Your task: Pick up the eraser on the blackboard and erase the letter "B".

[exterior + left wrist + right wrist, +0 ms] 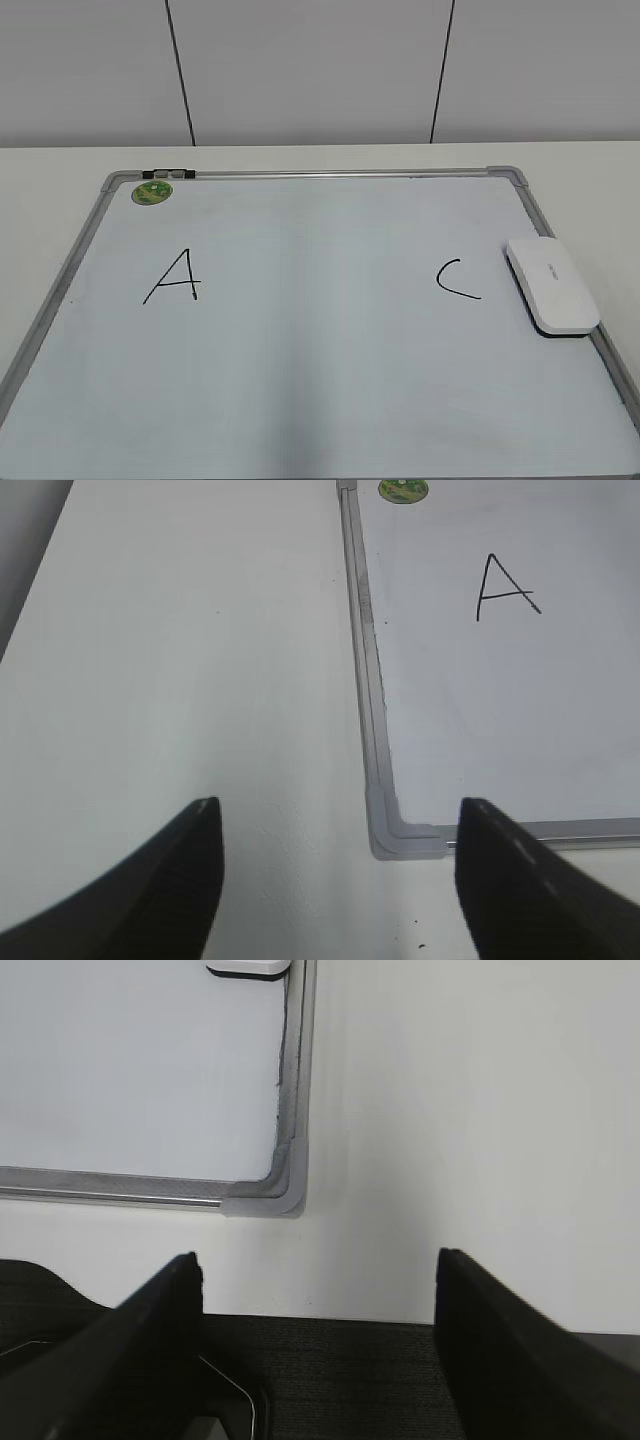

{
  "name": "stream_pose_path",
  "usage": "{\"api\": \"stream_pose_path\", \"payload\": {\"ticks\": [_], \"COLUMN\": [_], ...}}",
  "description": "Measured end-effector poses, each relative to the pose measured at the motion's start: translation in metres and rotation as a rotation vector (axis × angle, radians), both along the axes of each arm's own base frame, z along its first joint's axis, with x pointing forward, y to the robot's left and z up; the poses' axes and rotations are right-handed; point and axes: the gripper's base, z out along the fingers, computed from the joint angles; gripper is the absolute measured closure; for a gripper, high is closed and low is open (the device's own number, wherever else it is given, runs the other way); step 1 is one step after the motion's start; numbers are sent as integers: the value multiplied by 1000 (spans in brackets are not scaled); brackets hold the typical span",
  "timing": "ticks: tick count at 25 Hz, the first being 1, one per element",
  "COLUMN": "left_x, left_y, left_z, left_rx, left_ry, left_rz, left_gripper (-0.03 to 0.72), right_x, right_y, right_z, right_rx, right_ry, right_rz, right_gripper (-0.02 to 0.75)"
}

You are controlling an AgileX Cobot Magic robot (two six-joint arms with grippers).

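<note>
Eraser (552,284) at frame right on whiteboard (300,420), long axis near-far, nearer my right gripper (318,1270); both grippers' fingers apart, holding nothing.

Black, tapered fingers (170,880) on both hands.
</note>
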Motion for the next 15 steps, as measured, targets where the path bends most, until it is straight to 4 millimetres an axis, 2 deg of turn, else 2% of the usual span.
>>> {"api": "stream_pose_path", "payload": {"ticks": [8,15], "left_x": [0,-6], "left_y": [0,1], "left_z": [0,0], "left_rx": [0,-5], "left_ry": [0,-38], "left_rz": [0,0], "left_gripper": [142,142], "right_x": [-2,-25], "right_y": [0,-5], "right_z": [1,6], "right_rx": [3,24], "right_ry": [-17,-174], "right_rz": [0,-40], "right_gripper": [202,202]}}
